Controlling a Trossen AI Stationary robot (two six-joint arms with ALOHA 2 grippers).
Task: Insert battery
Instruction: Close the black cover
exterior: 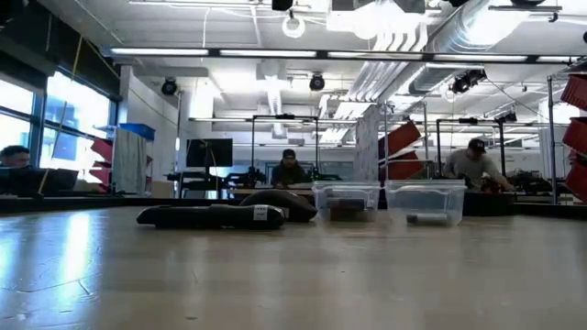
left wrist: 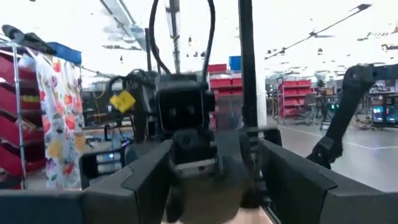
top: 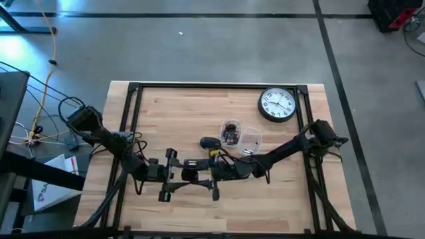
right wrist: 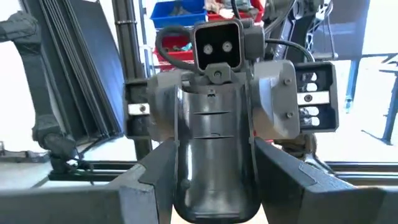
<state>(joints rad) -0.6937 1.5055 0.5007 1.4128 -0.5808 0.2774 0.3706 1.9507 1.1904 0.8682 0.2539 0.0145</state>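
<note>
A black glossy device [right wrist: 214,155] with seam lines across its face sits between both grippers near the table's front middle [top: 194,176]. My left gripper [top: 186,174] comes from the table's left and my right gripper [top: 201,177] from its right; they face each other, each shut on the device. A battery is not plainly in view. In the low view neither gripper shows. My left gripper pinches the device's left end [left wrist: 211,183] between its two fingers, coming level from the table's left. Whether the device touches the table does not show. My right gripper pinches the device's two long sides [right wrist: 186,180] between its two fingers, coming level from the table's right, fingers lying along it. The device lies level with its seamed face toward the wrist camera.
Behind the grippers lie a dark rounded object [top: 210,142] and two clear plastic boxes [top: 230,131] [top: 251,139] holding small parts. A round wall clock [top: 277,105] lies at the far right. A black frame [top: 133,93] runs around the table's edges.
</note>
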